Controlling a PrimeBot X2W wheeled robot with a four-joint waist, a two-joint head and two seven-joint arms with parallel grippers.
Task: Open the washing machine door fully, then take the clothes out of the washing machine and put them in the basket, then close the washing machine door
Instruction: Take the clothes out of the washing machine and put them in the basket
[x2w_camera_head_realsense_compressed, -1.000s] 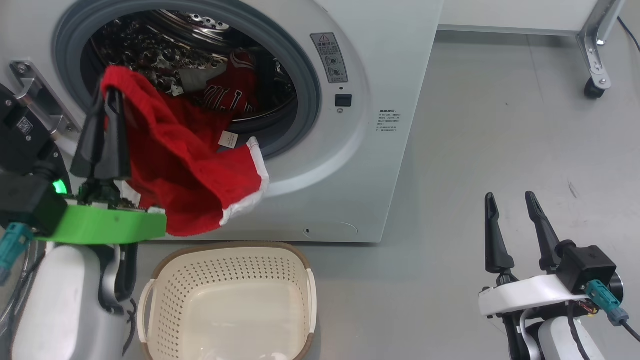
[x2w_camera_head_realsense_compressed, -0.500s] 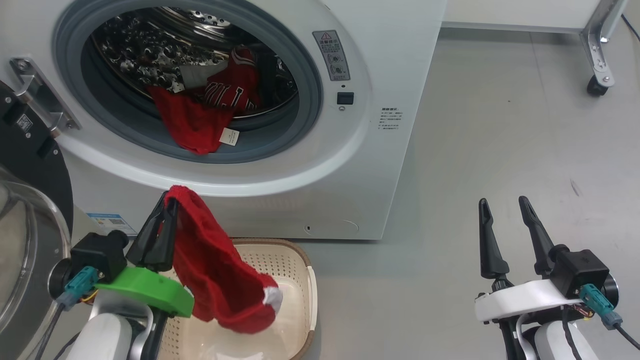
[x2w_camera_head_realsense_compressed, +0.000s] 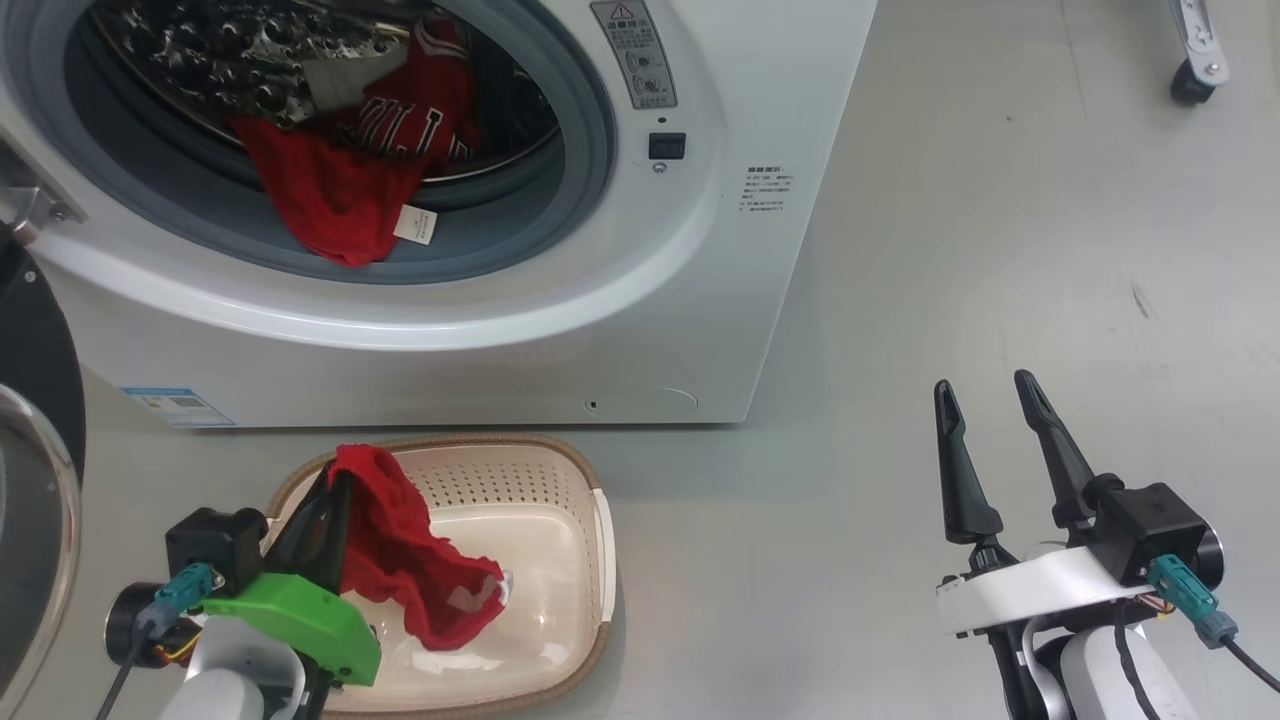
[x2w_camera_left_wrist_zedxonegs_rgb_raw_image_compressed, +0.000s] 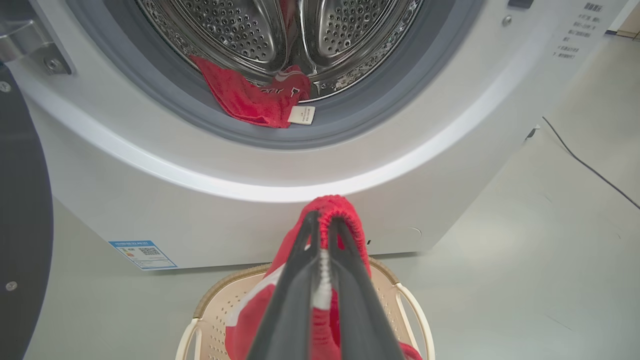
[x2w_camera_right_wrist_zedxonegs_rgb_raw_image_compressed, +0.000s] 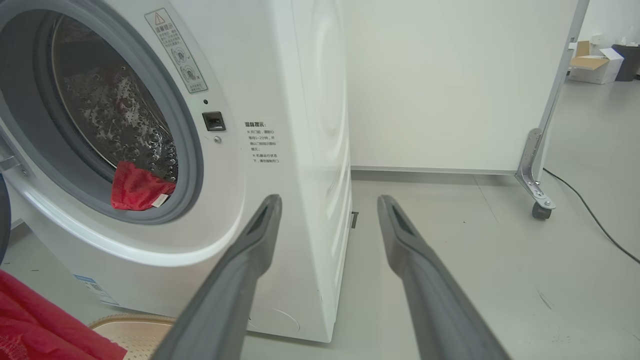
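The white washing machine (x2w_camera_head_realsense_compressed: 700, 250) stands with its round door (x2w_camera_head_realsense_compressed: 30, 480) swung out to the left. More red clothes (x2w_camera_head_realsense_compressed: 340, 190) hang over the grey drum mouth, a white tag on them, seen also as the clothes (x2w_camera_left_wrist_zedxonegs_rgb_raw_image_compressed: 250, 97) in the left wrist view. My left gripper (x2w_camera_head_realsense_compressed: 335, 485) is shut on a red garment (x2w_camera_head_realsense_compressed: 420, 570) whose lower end droops into the cream basket (x2w_camera_head_realsense_compressed: 595, 520) on the floor before the machine. The same hold shows at my left gripper (x2w_camera_left_wrist_zedxonegs_rgb_raw_image_compressed: 322, 217) over the basket (x2w_camera_left_wrist_zedxonegs_rgb_raw_image_compressed: 410, 305). My right gripper (x2w_camera_head_realsense_compressed: 985, 390) stands open over bare floor at the right, its jaws wide apart and holding nothing.
Grey floor spreads to the right of the machine. A wheeled metal leg (x2w_camera_head_realsense_compressed: 1195, 70) of a white panel stands at the far right, with a dark cable (x2w_camera_right_wrist_zedxonegs_rgb_raw_image_compressed: 590, 210) on the floor near it. A blue sticker (x2w_camera_head_realsense_compressed: 170, 405) sits low on the machine's front.
My left gripper has carried the red garment from the drum mouth down to the basket, where its tail now rests. The head camera has tilted down. The right arm has stayed put.
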